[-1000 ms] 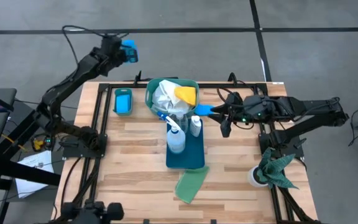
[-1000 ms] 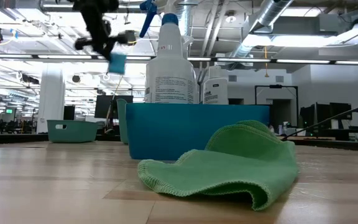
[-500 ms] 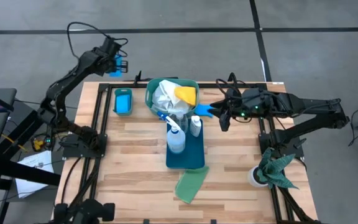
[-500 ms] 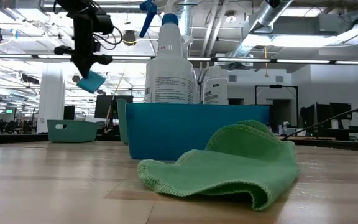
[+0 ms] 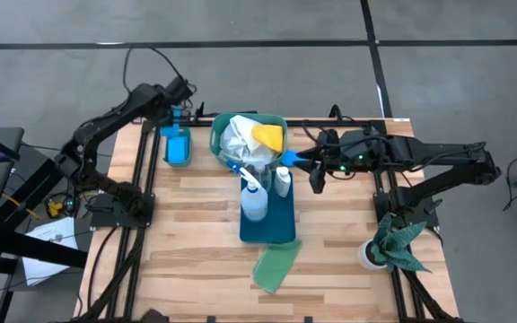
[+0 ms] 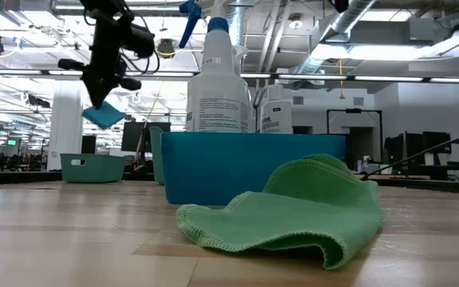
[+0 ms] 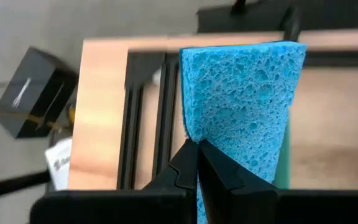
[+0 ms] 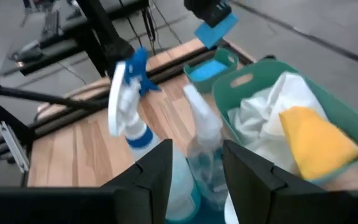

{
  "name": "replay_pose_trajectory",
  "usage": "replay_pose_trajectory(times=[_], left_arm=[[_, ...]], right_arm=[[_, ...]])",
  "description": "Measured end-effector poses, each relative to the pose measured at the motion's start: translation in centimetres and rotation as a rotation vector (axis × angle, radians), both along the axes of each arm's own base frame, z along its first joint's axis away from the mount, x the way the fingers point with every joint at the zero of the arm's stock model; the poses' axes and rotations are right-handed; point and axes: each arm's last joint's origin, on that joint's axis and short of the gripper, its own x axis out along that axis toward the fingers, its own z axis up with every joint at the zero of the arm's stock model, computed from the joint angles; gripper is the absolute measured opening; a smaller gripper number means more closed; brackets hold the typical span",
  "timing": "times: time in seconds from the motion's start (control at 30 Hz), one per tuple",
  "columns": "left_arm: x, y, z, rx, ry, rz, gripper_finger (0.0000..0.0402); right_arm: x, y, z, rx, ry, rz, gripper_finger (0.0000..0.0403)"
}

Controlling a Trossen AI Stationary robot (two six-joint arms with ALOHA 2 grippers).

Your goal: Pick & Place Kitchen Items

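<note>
The left gripper [image 5: 176,115], pinching a blue sponge [image 6: 103,114], hangs above the small teal bin [image 5: 178,145] at ten o'clock, apparently ready to lower and release, while the right gripper [image 5: 315,170] waits part-open near the bottles.

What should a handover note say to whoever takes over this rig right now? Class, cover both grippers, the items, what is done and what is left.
Left gripper: fingers shut on a blue sponge, above the small teal bin, which already holds another sponge.
Right gripper: open, empty, beside the green basket.
Done: white cloth and yellow cloth in the basket; spray bottle and a small bottle in the blue tray.
Left: drop the held sponge in the bin; the green cloth lies loose on the table.
</note>
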Motion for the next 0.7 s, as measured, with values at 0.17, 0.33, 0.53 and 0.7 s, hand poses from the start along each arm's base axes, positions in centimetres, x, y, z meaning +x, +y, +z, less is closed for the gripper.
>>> replay_pose_trajectory(times=[0.17, 0.33, 0.53, 0.7], left_arm=[[1.0, -1.6, -2.0, -0.027, 0.004, 0.009, 0.0000], [1.1, -1.3, -3.6, -0.004, -0.033, 0.031, 0.0000], [-0.2, -0.7, -4.6, -0.070, -0.030, 0.046, 0.0000], [-0.4, -0.3, -4.6, -0.084, -0.071, 0.020, 0.0000]], right_arm=[[0.3, 0.3, -0.2, 0.000, 0.004, 0.011, 0.0132], [0.3, 0.6, -0.1, 0.008, -0.003, 0.056, 0.0132], [0.3, 0.9, 0.0, 0.036, -0.009, 0.115, 0.0132], [0.3, 0.8, 0.0, 0.037, -0.012, 0.117, 0.0132]])
